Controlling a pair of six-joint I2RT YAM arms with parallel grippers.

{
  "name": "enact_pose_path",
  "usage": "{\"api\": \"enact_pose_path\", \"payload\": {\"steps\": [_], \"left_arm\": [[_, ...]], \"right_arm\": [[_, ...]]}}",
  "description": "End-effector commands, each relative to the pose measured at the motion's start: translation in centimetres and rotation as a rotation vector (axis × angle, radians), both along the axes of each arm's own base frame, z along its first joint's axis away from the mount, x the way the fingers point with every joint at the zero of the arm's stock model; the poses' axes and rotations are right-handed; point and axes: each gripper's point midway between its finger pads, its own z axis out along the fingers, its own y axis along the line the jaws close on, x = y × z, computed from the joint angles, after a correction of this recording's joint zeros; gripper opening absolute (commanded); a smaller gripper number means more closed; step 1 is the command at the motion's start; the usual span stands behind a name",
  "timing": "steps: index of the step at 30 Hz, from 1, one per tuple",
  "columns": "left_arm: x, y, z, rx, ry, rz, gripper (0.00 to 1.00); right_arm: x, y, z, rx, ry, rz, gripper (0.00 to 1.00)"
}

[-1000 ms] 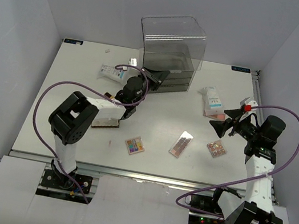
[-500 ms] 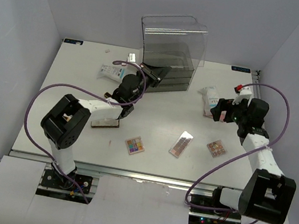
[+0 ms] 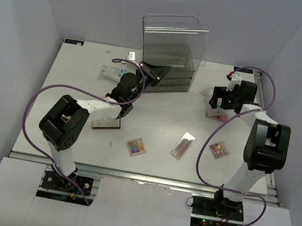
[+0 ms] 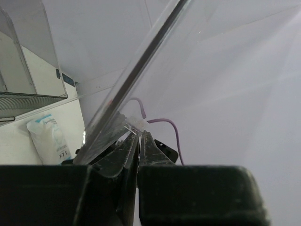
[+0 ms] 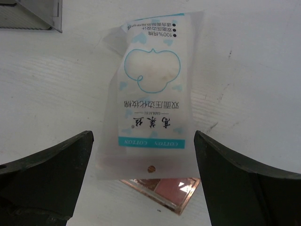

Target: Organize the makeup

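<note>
White tabletop (image 5: 263, 70) fills the right wrist view. Over it the right claw (image 5: 142, 141) is spread wide and grips nothing, its 2 fingers (image 5: 47, 174) on either side of the near end of a white-blue packet (image 5: 153, 89) that lies flat. A pink compact (image 5: 162, 186) pokes out from under the packet's near edge. The left claw (image 4: 138, 141) is pinched closed on the edge of the clear lid (image 4: 141, 68) of the drawer box (image 3: 172, 43) at the far side of the table. A white tube (image 3: 111, 72) lies just left of that box. Nearer the arm bases lie a bronze compact (image 3: 106, 124) and 3 small palettes (image 3: 136, 146), well apart from both claws.
</note>
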Motion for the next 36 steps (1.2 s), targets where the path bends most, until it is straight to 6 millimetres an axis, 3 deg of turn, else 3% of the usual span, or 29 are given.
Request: {"api": "enact_pose_path", "payload": {"steps": [1, 5, 6, 9, 12, 14, 16, 21, 26, 31, 33, 36], "left_arm": [[-0.9, 2.2, 5.8, -0.069, -0.113, 0.025, 0.00], [-0.9, 2.0, 6.5, -0.073, -0.124, 0.017, 0.00], [-0.9, 2.0, 6.6, -0.074, -0.126, 0.015, 0.00], [-0.9, 1.9, 6.9, -0.077, -0.131, 0.011, 0.00], [-0.9, 1.9, 7.2, -0.078, -0.136, 0.010, 0.00], [-1.0, 1.9, 7.3, -0.078, -0.136, 0.011, 0.00], [-1.1, 2.0, 7.4, -0.079, -0.139, 0.012, 0.00], [-1.3, 2.2, 7.8, -0.084, -0.146, 0.011, 0.00], [-1.5, 2.1, 8.3, -0.089, -0.155, 0.006, 0.00], [-1.6, 2.1, 9.0, -0.104, -0.164, 0.001, 0.00], [-1.5, 2.1, 9.1, -0.108, -0.165, 0.001, 0.00], [-1.5, 2.1, 9.6, -0.111, -0.173, 0.001, 0.00]], "right_arm": [[2.3, 0.4, 0.0, -0.018, -0.021, 0.030, 0.96], [2.5, 0.1, -1.9, -0.039, 0.031, 0.026, 1.00], [2.7, 0.0, -2.1, -0.044, 0.032, 0.028, 0.97], [3.0, 0.0, -2.8, -0.052, 0.040, 0.040, 0.82], [3.1, 0.3, -2.9, -0.048, 0.045, 0.067, 0.59], [3.2, 0.5, -2.6, -0.043, 0.046, 0.075, 0.42], [3.2, 0.6, -1.9, -0.043, 0.029, 0.093, 0.32], [2.0, 1.6, 2.0, -0.052, -0.079, 0.184, 0.19], [-2.1, 4.9, 5.9, -0.019, -0.189, 0.419, 0.13], [-7.2, 10.2, 7.2, -0.105, -0.290, 0.739, 0.14], [-7.9, 11.1, 7.2, -0.185, -0.315, 0.775, 0.15], [-7.9, 14.0, 8.2, -0.293, -0.390, 0.824, 0.15]]}}
